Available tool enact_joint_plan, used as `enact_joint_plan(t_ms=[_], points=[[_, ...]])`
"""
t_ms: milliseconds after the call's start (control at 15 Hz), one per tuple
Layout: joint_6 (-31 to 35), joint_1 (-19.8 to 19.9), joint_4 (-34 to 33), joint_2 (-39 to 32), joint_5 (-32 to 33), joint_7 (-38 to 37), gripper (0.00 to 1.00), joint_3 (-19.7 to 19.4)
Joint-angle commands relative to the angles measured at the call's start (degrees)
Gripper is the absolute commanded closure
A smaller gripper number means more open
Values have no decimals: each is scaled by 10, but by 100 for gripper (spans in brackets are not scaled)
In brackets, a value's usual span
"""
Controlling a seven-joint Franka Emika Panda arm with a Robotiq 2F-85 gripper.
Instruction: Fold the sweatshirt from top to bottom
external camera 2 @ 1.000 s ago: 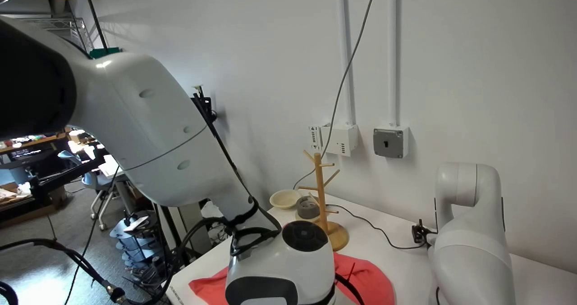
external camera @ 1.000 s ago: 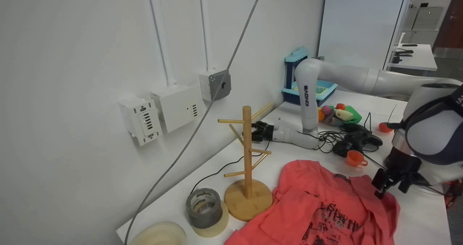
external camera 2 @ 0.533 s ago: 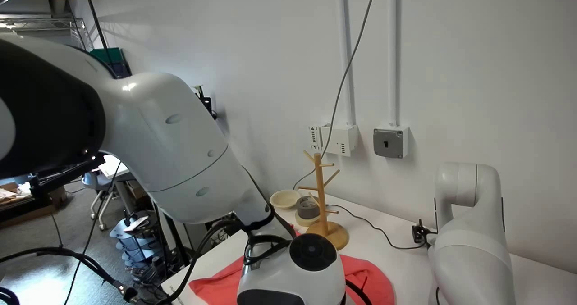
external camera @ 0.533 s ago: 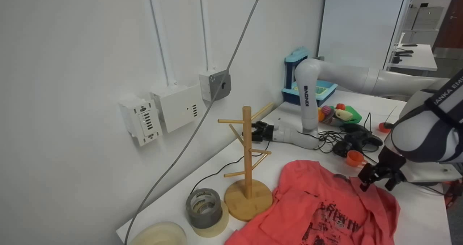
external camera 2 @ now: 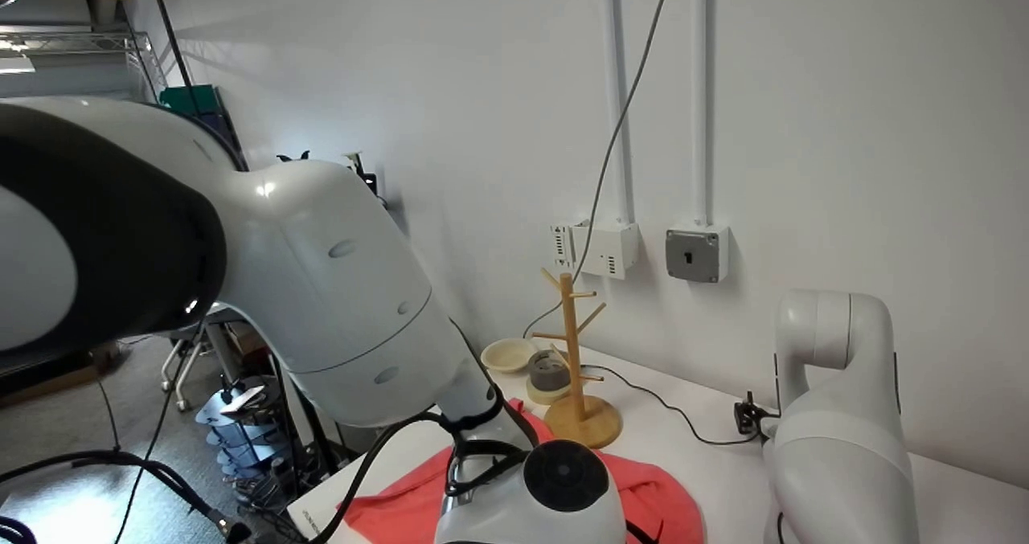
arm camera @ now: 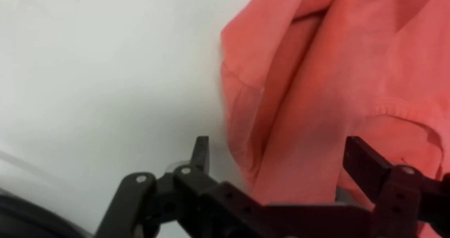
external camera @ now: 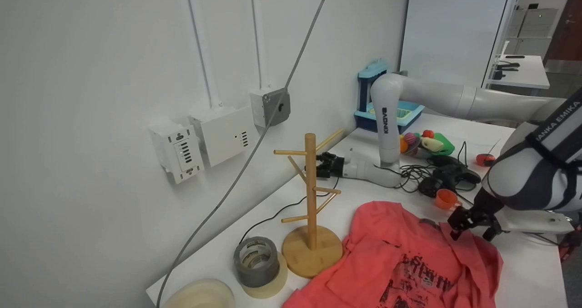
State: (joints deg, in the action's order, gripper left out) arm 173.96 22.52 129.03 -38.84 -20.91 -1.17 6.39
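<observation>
At left, tapes (external camera: 257,276) and mug tree (external camera: 311,208), perhaps set aside for folding room. Next, print-up on the table (external camera: 534,280), the sweatshirt (external camera: 393,258), loosely spread, presumably for folding. At right, astride its edge, the gripper (external camera: 471,237), empty, with fingers (arm camera: 365,166) apart, likely for a pinch.

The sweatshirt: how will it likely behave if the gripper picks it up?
The sweatshirt would likely drape floppily, judging by its soft, rumpled creases. In the wrist view, overlapping folds show near the open gripper, so a pinch might gather several layers. Spread wide, it may trail when lifted.
</observation>
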Motion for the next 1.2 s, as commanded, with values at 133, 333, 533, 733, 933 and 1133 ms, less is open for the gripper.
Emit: enact_joint_plan(t_ms=[133,333,533,733,933,1133], points=[[13,2,-22,-22,-1,-25,51,3],[15,-6,-15,-13,0,-34,73,-4],[19,-8,-5,3,2,-33,95,-5],[27,-1,-4,23,2,-29,100,-2],[56,-3,-1,44,5,-32,98,-6],[86,-7,5,66,13,-36,98,-8]])
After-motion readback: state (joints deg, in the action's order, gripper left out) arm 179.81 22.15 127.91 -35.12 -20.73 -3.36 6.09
